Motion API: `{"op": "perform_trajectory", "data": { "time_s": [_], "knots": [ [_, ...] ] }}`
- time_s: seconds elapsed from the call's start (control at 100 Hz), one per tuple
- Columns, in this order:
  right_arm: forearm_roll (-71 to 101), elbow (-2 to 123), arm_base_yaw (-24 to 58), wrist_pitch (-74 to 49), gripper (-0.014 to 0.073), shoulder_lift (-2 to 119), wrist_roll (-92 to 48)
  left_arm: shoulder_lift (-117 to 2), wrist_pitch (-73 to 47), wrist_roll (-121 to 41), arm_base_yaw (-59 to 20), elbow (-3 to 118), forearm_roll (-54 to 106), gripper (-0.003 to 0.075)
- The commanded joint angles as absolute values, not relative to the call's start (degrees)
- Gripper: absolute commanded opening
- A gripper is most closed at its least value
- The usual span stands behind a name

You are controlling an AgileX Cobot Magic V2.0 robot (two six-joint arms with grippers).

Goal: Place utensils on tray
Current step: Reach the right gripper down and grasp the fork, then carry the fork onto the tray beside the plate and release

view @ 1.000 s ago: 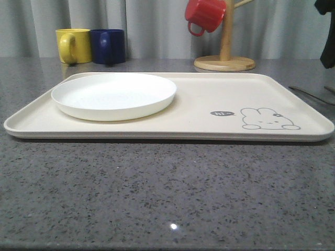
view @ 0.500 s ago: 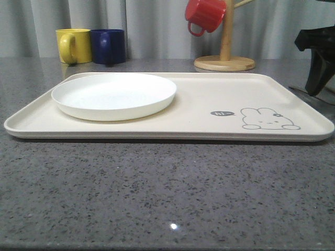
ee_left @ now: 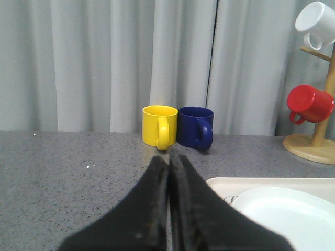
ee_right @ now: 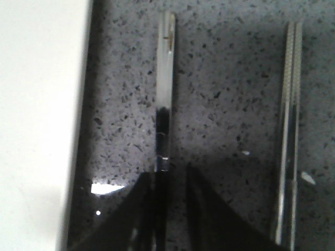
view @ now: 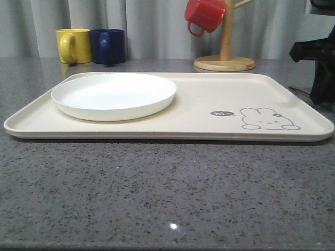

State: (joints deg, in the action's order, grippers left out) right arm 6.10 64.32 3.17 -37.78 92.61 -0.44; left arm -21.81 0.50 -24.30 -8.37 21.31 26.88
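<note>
The tray was a large, flat cream rectangle with rounded corners and a low rim, printed near its right front corner with a grey rabbit and a small grey speech mark. On the left part of the tray sat a round white plate. Behind the tray stood a yellow mug and a dark blue mug side by side, and a wooden mug tree with a red mug hanging from it.

Just beyond the tray's right edge, on the speckled grey counter, lay the utensils. In the right wrist view, a slim, flat, shiny silver handle lay parallel to the tray's rim, near it but apart. Farther from the tray lay a pair of thin silver chopsticks, also parallel, with ridged ends.

The right gripper was low over the counter beside the tray, its dark fingers narrowly parted, with the near end of the silver handle running in between them; whether they pressed on it could not be told.

The left gripper hovered off the tray's left rear corner, its fingers pressed together and empty.
</note>
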Motion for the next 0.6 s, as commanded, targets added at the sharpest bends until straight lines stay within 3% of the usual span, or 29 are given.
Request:
{"op": "perform_trajectory", "data": {
  "time_s": [0.0, 0.36, 0.59],
  "knots": [
    [6.4, 65.8, 3.1, -36.9, -0.0001, 90.8, -1.0, -22.1, 4.6, -24.2, -8.6, 22.9, 27.2, -0.0017],
    [7.0, 72.0, 4.0, -44.8, -0.0027, 86.5, 2.7, -22.1, 4.6, -24.2, -8.6, 22.9, 27.2, -0.0017],
    [5.6, 74.4, 12.0, -44.6, -0.0027, 83.5, 13.3, -22.1, 4.6, -24.2, -8.6, 22.9, 27.2, -0.0017]
  ]
}}
